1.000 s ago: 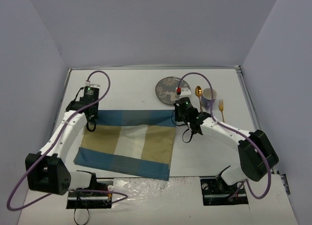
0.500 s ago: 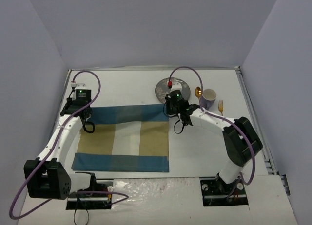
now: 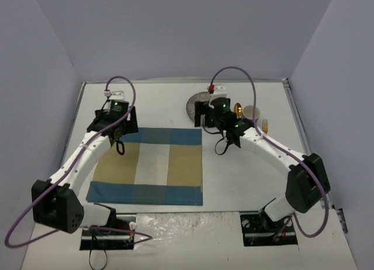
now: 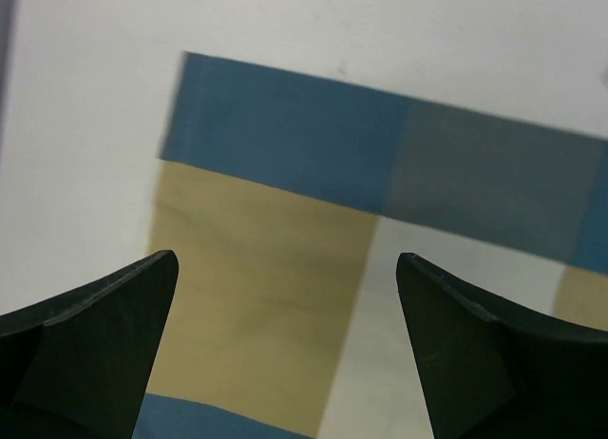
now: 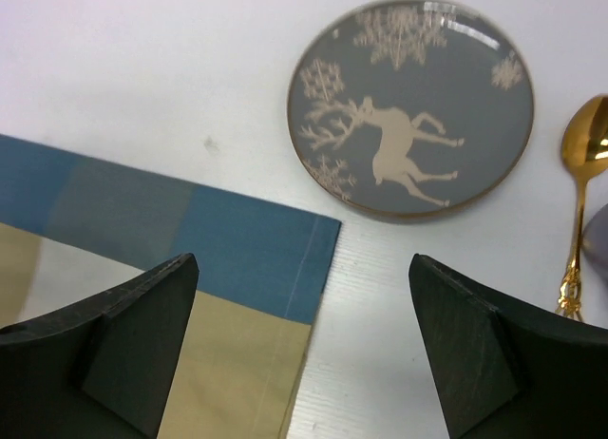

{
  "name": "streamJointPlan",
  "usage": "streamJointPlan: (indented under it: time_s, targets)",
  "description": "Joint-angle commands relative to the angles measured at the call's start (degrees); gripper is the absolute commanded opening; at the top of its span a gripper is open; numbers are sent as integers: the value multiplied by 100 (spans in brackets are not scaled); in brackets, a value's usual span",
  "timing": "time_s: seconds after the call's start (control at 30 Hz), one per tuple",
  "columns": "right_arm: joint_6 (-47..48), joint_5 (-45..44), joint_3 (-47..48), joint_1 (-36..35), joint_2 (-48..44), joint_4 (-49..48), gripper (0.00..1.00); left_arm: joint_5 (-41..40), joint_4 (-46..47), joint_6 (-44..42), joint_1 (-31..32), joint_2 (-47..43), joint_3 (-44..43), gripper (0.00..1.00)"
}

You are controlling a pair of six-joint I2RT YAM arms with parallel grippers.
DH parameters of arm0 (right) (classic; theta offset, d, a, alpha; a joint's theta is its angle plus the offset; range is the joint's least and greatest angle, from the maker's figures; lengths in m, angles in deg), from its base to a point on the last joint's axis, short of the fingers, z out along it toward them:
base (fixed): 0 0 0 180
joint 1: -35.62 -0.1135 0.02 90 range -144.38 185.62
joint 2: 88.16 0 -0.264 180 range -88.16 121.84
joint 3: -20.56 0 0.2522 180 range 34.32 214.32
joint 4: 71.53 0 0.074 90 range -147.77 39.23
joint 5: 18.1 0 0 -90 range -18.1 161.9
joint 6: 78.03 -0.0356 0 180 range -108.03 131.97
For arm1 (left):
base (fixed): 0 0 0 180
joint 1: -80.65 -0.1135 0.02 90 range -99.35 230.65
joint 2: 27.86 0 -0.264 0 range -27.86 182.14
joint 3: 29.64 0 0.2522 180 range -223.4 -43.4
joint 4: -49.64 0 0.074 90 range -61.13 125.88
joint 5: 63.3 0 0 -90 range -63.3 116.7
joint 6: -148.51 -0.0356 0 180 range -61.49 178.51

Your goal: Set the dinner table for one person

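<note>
The dinner table (image 3: 245, 170) is a plain white top. A blue-and-tan checked placemat (image 3: 146, 165) lies flat on it, left of centre. My left gripper (image 3: 120, 125) hovers open over the mat's far left corner. In the left wrist view the left gripper (image 4: 285, 258) has nothing between its fingers, and the placemat (image 4: 275, 268) is below. My right gripper (image 3: 211, 119) hovers open above the mat's far right corner. The right gripper (image 5: 304, 258) is empty too, over the placemat (image 5: 237, 268) edge.
A grey plate with a deer pattern (image 5: 410, 106) sits just beyond the mat's corner; in the top view the plate (image 3: 194, 104) is partly hidden by the right arm. A gold spoon (image 3: 237, 109), a cup (image 3: 251, 113) and a gold fork (image 3: 265, 127) lie to its right.
Both grippers have opened and let go of the placemat's far corners. The mat, skewed a second ago, now lies straight and flat. Both grippers have moved toward the back.
</note>
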Motion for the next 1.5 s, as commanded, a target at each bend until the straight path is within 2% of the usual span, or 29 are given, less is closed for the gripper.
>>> streamJointPlan:
  time_s: [0.0,0.13,0.4,0.7,0.93,1.2,1.3,1.43,1.47]
  targets:
    - [-54,-67,-453,59,-1327,-69,92,191,419,954,862,423,475,97]
    - [-160,-46,-916,101,-1987,55,99,403,641,1240,954,1240,538,97]
    - [-228,-35,-1504,192,-2736,175,100,564,847,1328,816,1980,638,97]
    - [-293,31,-1670,228,-2737,185,100,845,1004,922,217,2336,726,97]
    - [-334,105,-1657,236,-2667,167,100,535,329,468,181,2532,177,97]
    - [-342,513,-1648,220,-2440,92,100,398,91,203,110,2229,83,97]
    - [-475,716,-1653,119,-2134,65,99,547,-108,334,175,1806,-75,97]
    - [-562,756,-1717,-307,-1651,62,90,661,-347,518,225,931,-3,97]
    - [-586,827,-1735,-426,-1543,56,85,679,-354,589,219,682,109,97]
